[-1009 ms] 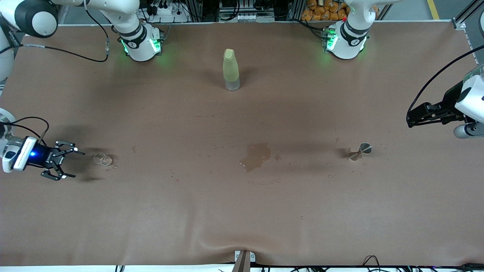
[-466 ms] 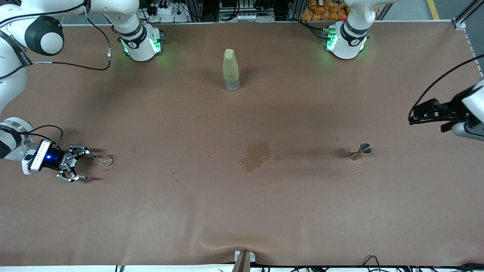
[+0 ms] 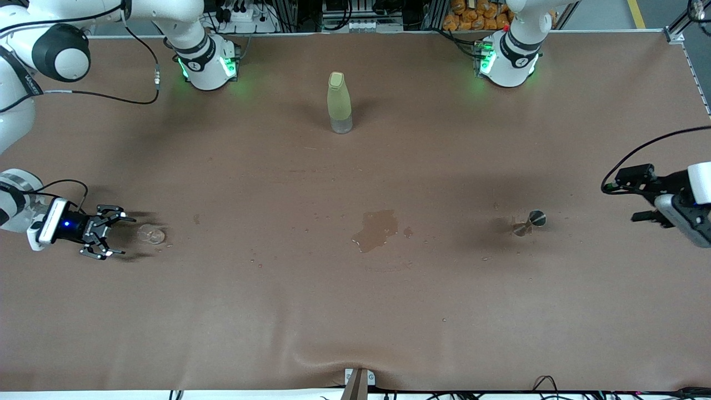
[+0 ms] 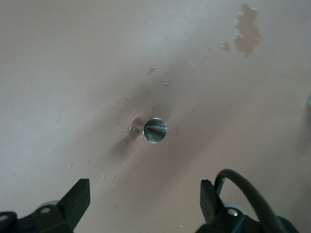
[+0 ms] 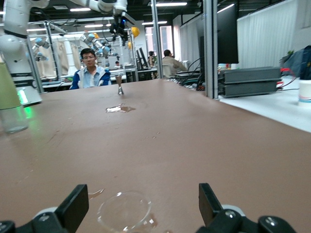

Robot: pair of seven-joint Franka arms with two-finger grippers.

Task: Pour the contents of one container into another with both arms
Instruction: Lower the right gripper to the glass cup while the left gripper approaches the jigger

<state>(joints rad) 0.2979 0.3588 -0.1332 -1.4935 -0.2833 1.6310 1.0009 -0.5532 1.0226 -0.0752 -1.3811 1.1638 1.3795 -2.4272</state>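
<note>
A brown surface [image 3: 355,311] carries three containers. One tiny clear glass cup [image 3: 151,235] stands near the right arm's end; whether it holds liquid cannot be told. One tiny silver metal cup [image 3: 530,221], narrow at the waist, stands upright near the left arm's end, well apart from the glass cup; seen from above in the left wrist view, its bowl [image 4: 155,130] looks shiny and empty. One tall yellow-green bottle [image 3: 339,103] stands capped, farther from the front camera, between the two arm bases. One wet puddle [image 3: 376,229] lies between the two cups, with small droplets scattered around it.

The right hand [image 3: 111,237] sits low at the surface just beside the glass cup, fingers released and spread, the cup in front of them and not gripped. The left hand [image 3: 639,197] hangs over the surface's edge near the metal cup, also released and holding nothing.

Compared with a second ago, the right hand has moved closer to the glass cup, and the left hand has dropped lower. Both cups, the bottle and the puddle are unmoved.
</note>
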